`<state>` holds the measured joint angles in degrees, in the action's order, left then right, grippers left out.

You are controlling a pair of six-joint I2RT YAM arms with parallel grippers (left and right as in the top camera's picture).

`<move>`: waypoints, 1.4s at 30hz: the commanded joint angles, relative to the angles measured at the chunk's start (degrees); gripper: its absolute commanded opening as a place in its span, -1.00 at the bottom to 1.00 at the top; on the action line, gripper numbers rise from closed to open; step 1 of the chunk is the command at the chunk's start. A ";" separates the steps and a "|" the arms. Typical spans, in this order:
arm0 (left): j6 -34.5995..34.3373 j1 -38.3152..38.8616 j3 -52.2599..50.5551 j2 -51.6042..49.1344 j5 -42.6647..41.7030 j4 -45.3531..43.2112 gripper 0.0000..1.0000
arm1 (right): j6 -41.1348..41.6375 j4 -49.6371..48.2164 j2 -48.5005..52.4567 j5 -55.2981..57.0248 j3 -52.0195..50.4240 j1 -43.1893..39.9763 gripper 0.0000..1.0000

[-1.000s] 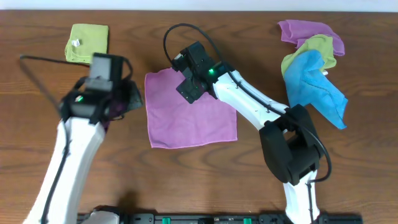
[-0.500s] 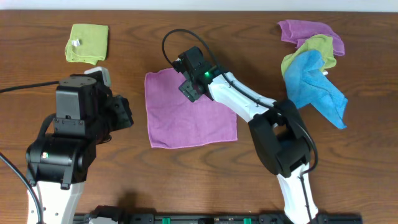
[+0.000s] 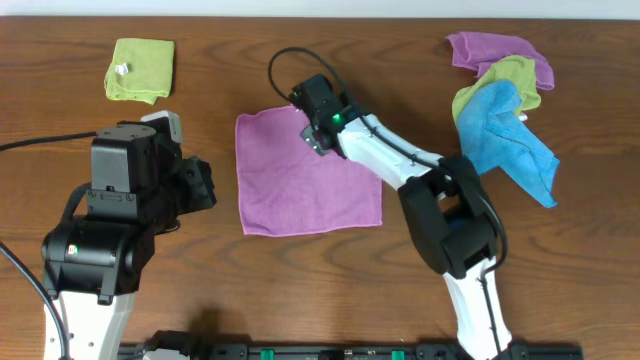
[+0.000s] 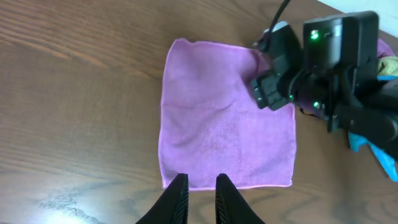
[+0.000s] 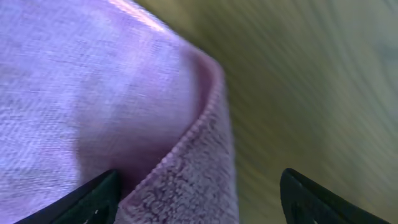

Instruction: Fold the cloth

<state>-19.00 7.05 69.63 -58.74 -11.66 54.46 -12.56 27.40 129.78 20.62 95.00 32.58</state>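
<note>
The purple cloth (image 3: 300,190) lies flat in the middle of the wooden table. It also shows in the left wrist view (image 4: 217,137). My right gripper (image 3: 313,130) is low over the cloth's far edge. In the right wrist view its fingers (image 5: 199,193) are spread wide, with a raised hem of the cloth (image 5: 180,180) between them. My left gripper (image 3: 205,185) hovers left of the cloth. In its own view its fingers (image 4: 201,190) are almost together and empty, just short of the cloth's near edge.
A folded green cloth (image 3: 140,68) lies at the far left. A pile of purple (image 3: 500,52), green (image 3: 500,85) and blue (image 3: 510,140) cloths lies at the far right. The right arm (image 4: 323,62) reaches over the cloth's far right corner.
My left arm has drawn back and settled left of the cloth. My right gripper has shifted slightly right along the cloth's far edge.
</note>
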 commanded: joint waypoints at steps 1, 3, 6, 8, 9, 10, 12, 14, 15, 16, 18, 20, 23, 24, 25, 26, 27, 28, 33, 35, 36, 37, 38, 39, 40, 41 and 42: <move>1.64 -0.28 0.11 -0.02 -0.31 0.35 -0.65 | 0.07 1.29 1.16 5.05 0.50 -2.03 0.69; 2.16 -0.28 -0.07 -0.02 0.13 0.28 -0.65 | 0.17 2.23 1.16 5.73 0.61 -2.43 0.70; 2.34 -0.28 -0.13 -0.28 0.26 0.26 -0.65 | 1.42 2.40 1.05 10.14 0.63 -2.56 0.71; 2.34 -0.28 -0.13 -0.76 0.26 0.28 -0.64 | 1.38 2.40 0.74 12.28 0.74 -2.56 0.71; 2.34 -0.28 -0.15 -1.18 0.26 0.31 -0.63 | 1.33 2.40 0.50 12.61 0.90 -2.56 0.71; 2.71 -0.28 -0.15 -1.64 0.24 0.35 -0.62 | 1.36 2.40 0.20 12.59 1.01 -2.56 0.72; 4.55 -0.28 -0.61 -3.19 0.26 0.33 -0.62 | 1.40 2.38 -0.61 12.57 1.25 -2.56 0.72; 4.87 -0.28 -2.95 -5.31 0.20 -1.03 -0.63 | 1.36 2.25 -1.46 12.57 1.51 -2.69 0.71; 4.87 -0.26 -4.87 -6.40 0.00 -2.38 -0.65 | 1.38 2.19 -1.66 12.57 1.55 -2.93 0.71; 4.81 -0.28 -7.06 -7.56 -0.11 -4.04 -0.66 | 1.38 2.25 -1.73 12.57 1.55 -3.32 0.70; 4.63 -0.28 -12.46 -10.47 -2.84 -8.50 -0.67 | 1.40 3.37 -1.73 12.59 1.55 -4.90 0.68; 4.63 -0.26 -16.79 -13.03 -7.43 -12.87 -0.66 | 2.86 4.07 -1.73 13.68 1.55 -6.78 0.65; 4.63 -0.26 -21.73 -15.91 -11.91 -19.71 -0.63 | 3.98 5.07 -1.84 14.08 1.70 -9.16 0.67; 4.61 -0.26 -23.96 -17.38 -14.23 -23.74 -0.61 | 4.59 5.25 -1.86 14.27 1.70 -9.81 0.66; 4.02 -0.26 -25.07 -18.27 -15.34 -25.90 -0.61 | 5.38 5.25 -1.86 14.56 1.70 -10.10 0.66; 3.30 -0.26 -25.99 -19.15 -15.96 -27.67 -0.60 | 5.92 5.25 -1.92 14.56 1.70 -10.45 0.65; 3.10 -0.26 -26.58 -20.06 -16.59 -28.89 -0.60 | 6.71 5.22 -2.08 14.62 1.70 -10.78 0.65; 3.10 -0.22 -26.77 -20.72 -16.70 -29.29 -0.61 | 7.41 5.20 -2.16 14.75 1.73 -10.97 0.65; 3.13 0.98 -26.80 -23.54 -16.48 -29.77 -0.60 | 8.76 5.70 -2.78 14.75 1.75 -11.93 0.64; 3.15 1.25 -26.77 -23.54 -16.41 -29.88 -0.60 | 10.67 6.45 -4.35 14.78 1.77 -11.87 0.64; 3.15 1.22 -26.77 -23.54 -16.35 -30.03 -0.60 | 12.09 6.78 -5.66 14.71 1.77 -11.89 0.65; 3.15 1.22 -26.77 -23.54 -16.20 -30.05 -0.60 | 14.14 7.21 -7.52 14.58 1.77 -11.96 0.64; 3.17 1.22 -26.77 -23.54 -15.89 -30.03 -0.61 | 15.45 7.93 -9.88 13.22 1.77 -12.26 0.55; 3.15 1.22 -26.77 -23.54 -15.17 -29.79 -0.60 | 15.76 8.61 -12.04 10.45 1.77 -12.74 0.50; 3.17 1.22 -26.77 -23.54 -13.81 -29.22 -0.60 | 15.80 9.75 -14.67 6.71 1.77 -13.44 0.49; 3.19 1.22 -26.77 -23.54 -12.63 -28.65 -0.60 | 15.85 11.06 -17.38 2.43 1.77 -14.38 0.47; 3.17 1.22 -26.77 -23.54 -11.76 -28.04 -0.60 | 16.26 12.09 -19.41 -0.33 1.77 -15.13 0.47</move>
<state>-15.44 8.16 43.03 -82.00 -26.28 25.54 0.30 38.15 119.20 28.95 95.61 20.01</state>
